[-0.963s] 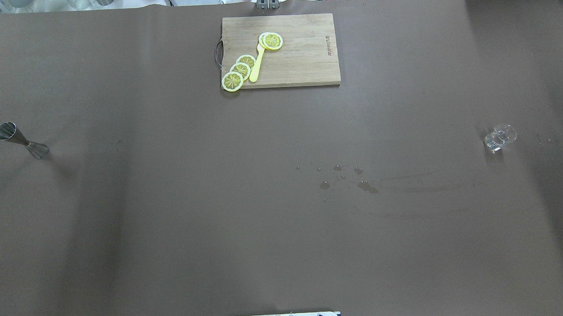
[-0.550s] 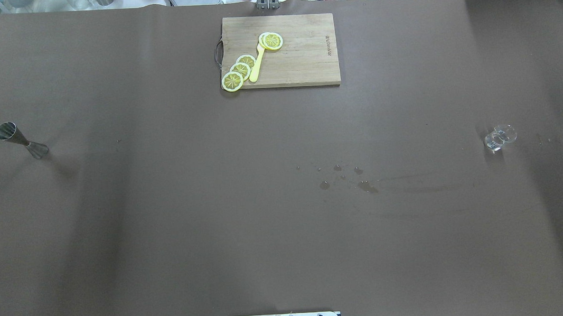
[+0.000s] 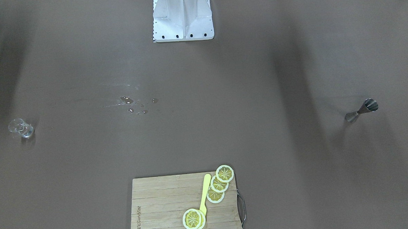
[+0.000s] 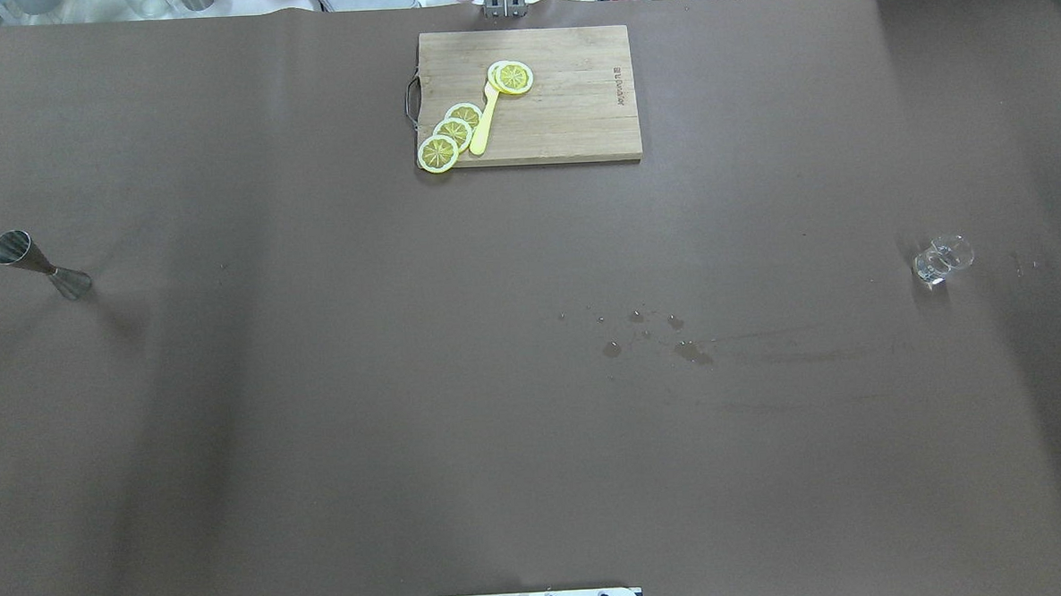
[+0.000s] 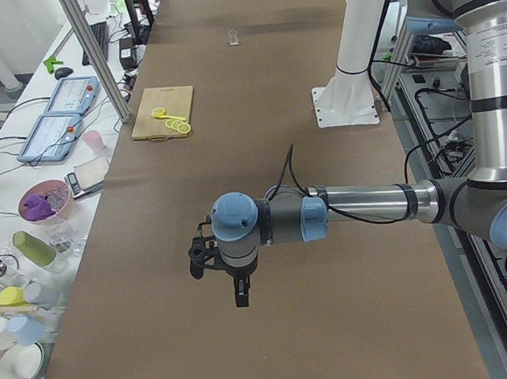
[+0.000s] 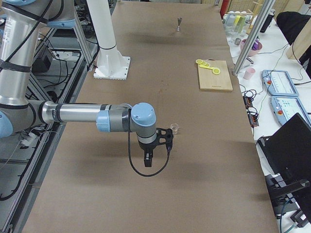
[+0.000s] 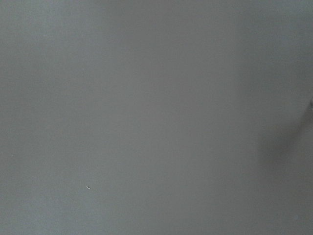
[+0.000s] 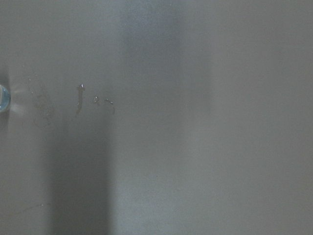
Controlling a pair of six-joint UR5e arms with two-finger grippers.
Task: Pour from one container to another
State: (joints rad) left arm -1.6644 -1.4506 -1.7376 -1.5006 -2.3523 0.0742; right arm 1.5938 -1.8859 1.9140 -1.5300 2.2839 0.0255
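Steel jigger (image 4: 41,268) standing left | glass (image 4: 942,259) standing right | we're seeing left gripper (image 5: 241,298), right gripper (image 6: 147,161) hovering, both empty, can't tell if open or closed

Broad bare counter (image 4: 321,432), with obstacles only near its edges.
A metal jigger (image 4: 41,268) stands near the left edge and a small glass (image 4: 941,260) near the right edge, well apart. A cutting board (image 4: 576,108) carrying lemon slices (image 4: 454,132) lies at the middle of the far edge. Between them the surface lies flat, with wet drops (image 4: 692,353) near the centre, so passage across the middle is open.
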